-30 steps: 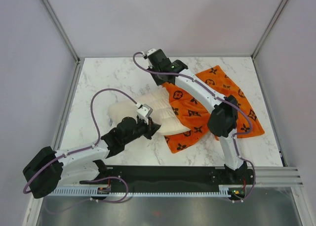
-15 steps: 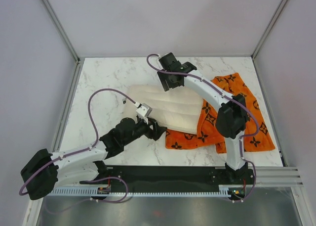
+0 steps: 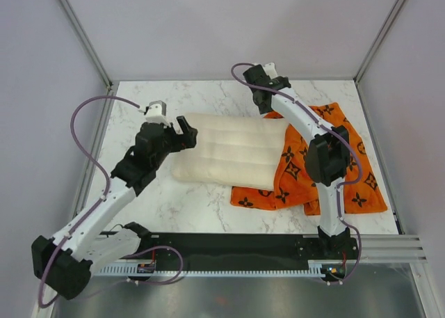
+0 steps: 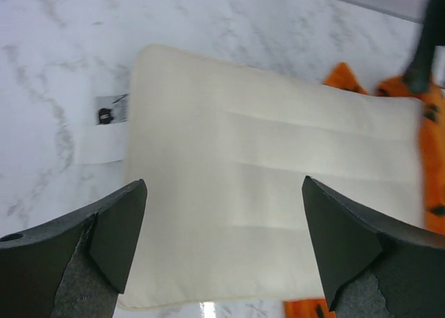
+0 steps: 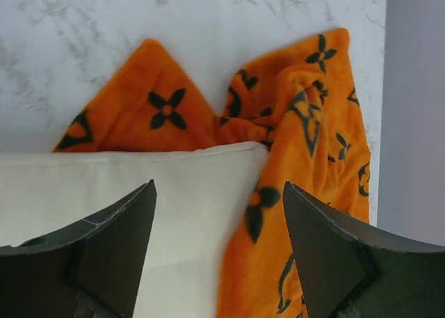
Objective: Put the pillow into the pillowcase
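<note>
Both my arms are white links with black joint housings. A purple cable (image 3: 104, 98) loops off each wrist; the one on my left arm (image 3: 104, 205) arches toward nine o'clock. The left claw (image 4: 222, 186) and right claw (image 5: 219, 187) show matte charcoal wedge fingers (image 5: 83, 255) with a grainy finish.

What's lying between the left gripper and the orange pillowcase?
The pillow, in the top view: the left gripper at its left end, the pillowcase at its right end.
</note>
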